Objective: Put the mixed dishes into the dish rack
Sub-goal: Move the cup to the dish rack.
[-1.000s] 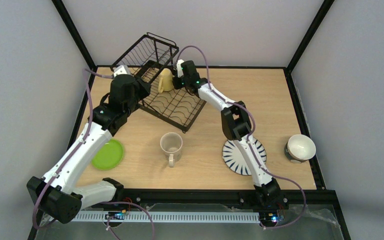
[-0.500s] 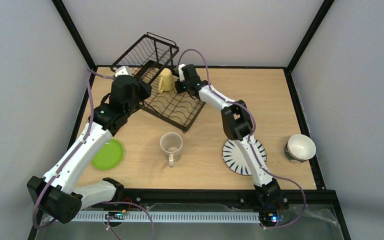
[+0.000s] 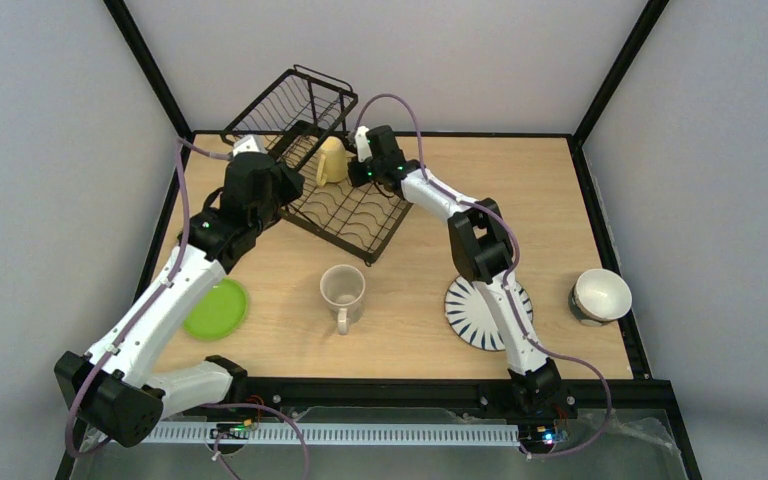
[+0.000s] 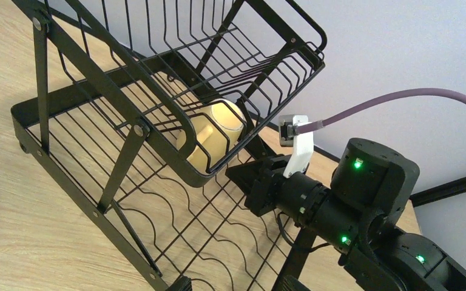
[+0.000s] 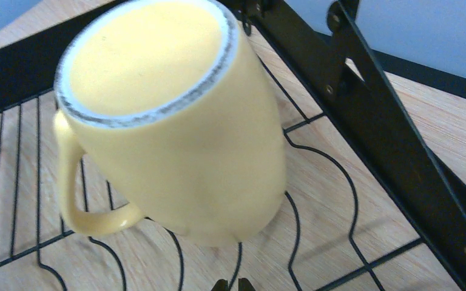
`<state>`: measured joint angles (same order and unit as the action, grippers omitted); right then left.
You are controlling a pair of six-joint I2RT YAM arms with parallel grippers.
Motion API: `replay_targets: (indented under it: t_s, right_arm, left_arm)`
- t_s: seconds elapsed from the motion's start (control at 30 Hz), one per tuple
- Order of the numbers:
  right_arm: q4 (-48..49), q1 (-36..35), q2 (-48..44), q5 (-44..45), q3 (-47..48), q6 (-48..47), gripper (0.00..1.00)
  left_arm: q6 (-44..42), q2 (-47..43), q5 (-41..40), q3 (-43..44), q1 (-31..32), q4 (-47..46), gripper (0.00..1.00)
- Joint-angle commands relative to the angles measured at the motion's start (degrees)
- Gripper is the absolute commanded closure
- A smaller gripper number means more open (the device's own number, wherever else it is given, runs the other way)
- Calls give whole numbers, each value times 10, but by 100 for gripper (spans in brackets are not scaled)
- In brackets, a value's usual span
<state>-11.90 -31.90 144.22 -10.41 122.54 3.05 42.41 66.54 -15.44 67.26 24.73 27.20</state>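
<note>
The black wire dish rack (image 3: 345, 215) stands at the back left, its raised basket (image 4: 218, 66) at the far end. The yellow mug (image 3: 332, 160) stands upside down on the rack's wires, handle to the left in the right wrist view (image 5: 176, 127). My right gripper (image 5: 230, 285) is shut and empty, just short of the mug's side; it also shows in the left wrist view (image 4: 246, 176). My left gripper (image 4: 236, 284) is open over the rack's base wires at the rack's left side (image 3: 278, 185). The lime-green plate just shows at the left edge of the left wrist view.
A beige mug (image 3: 343, 292) stands upright at the table's middle. A lime-green plate (image 3: 215, 308) lies at the front left. A striped plate (image 3: 470, 315) lies partly under my right arm. A white bowl (image 3: 600, 295) sits at the right edge.
My right gripper has shifted a little to the front, still beside the yellow mug, which stays on the rack. The left arm has barely moved.
</note>
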Motion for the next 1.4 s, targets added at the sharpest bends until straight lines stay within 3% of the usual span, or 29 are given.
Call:
replay_targets:
  t_s: [0.0, 0.2, 0.77, 1.37]
  right_arm:
    - [43, -2, -6, -54, -7, 12, 92]
    - [98, -3, 14, -95, 3, 25, 92]
    - [89, -2, 112, -104, 124, 39, 92]
    - [110, 3, 140, -103, 169, 71, 88]
  left_arm:
    - [-13, -6, -2, -14, 1, 4, 16]
    - [-20, -17, -4, -29, 1, -17, 16]
    - [-37, -17, -15, -38, 1, -28, 15]
    - [-32, -31, -15, -55, 1, -32, 15]
